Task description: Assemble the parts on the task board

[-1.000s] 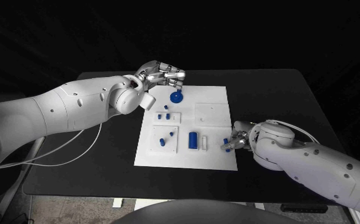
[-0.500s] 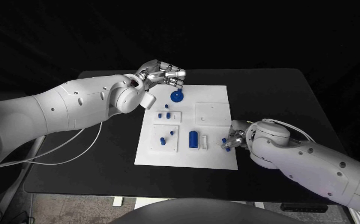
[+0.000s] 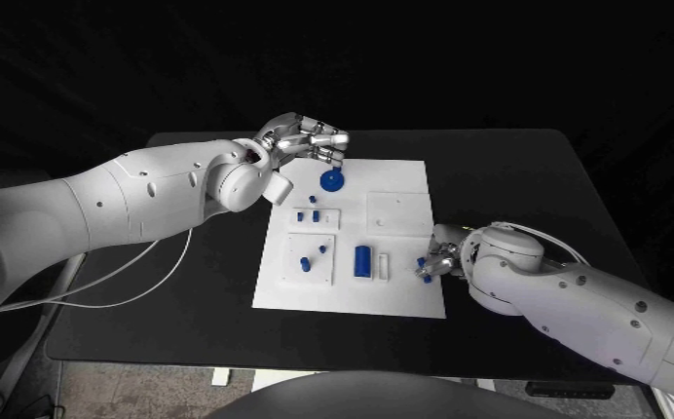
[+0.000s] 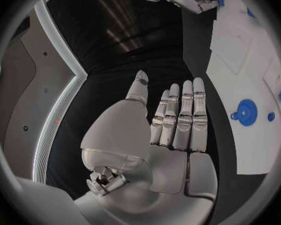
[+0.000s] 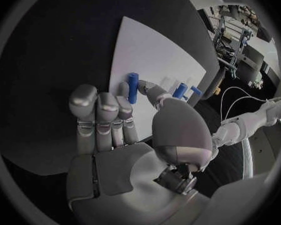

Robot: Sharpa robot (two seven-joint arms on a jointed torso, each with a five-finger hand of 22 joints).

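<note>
The white board [image 3: 352,237] is lying in the middle of the black desk [image 3: 197,273], with small blue parts spread over it.

The left hand [image 3: 302,141] is hovering at the board's far left corner. In the left wrist view its fingers [image 4: 178,117] are stretching out straight and side by side, with the thumb off to one side, and they are holding nothing. A round blue disc [image 3: 331,181] is lying on the board just beside this hand; the left wrist view shows the disc [image 4: 245,112] apart from the fingertips, not touching them.

The right hand [image 3: 447,255] is resting at the board's near right edge. In the right wrist view a short blue peg [image 5: 133,87] is standing between the thumb and the curled fingers [image 5: 103,112], so the hand is pinching it just over the board's edge. The head view shows that peg [image 3: 423,268] at the same edge, against the hand.

A longer blue cylinder [image 3: 362,260] is lying on the board near the right hand, next to a narrow white slot [image 3: 382,264]. More small blue pieces [image 3: 307,263] are sitting in the square plate on the near left part of the board, and a few others [image 3: 305,215] are lying nearer the middle, below the disc.
</note>
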